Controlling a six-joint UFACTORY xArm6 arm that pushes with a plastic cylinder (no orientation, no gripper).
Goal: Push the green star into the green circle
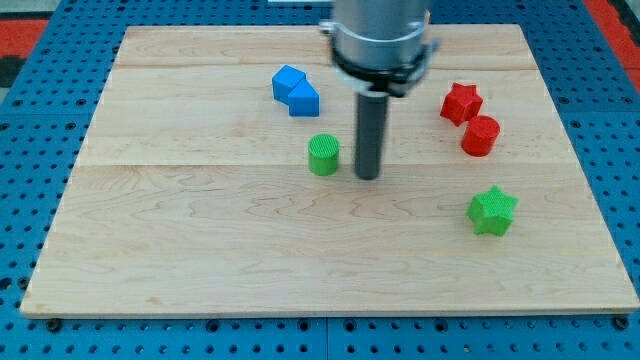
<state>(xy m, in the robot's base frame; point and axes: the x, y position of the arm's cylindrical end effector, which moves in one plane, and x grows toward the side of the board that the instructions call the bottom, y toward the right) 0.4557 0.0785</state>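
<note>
The green star (492, 210) lies on the wooden board at the view's right, below the middle. The green circle (323, 155), a short cylinder, stands near the board's centre. My tip (368, 177) is just to the right of the green circle with a small gap between them, and far to the left of the green star. The dark rod rises from the tip to the arm's grey housing at the view's top.
Two blue blocks (296, 91) touch each other at the upper left of centre. A red star (461, 103) and a red cylinder (480, 136) sit close together at the upper right. The wooden board (200, 250) lies on a blue pegboard.
</note>
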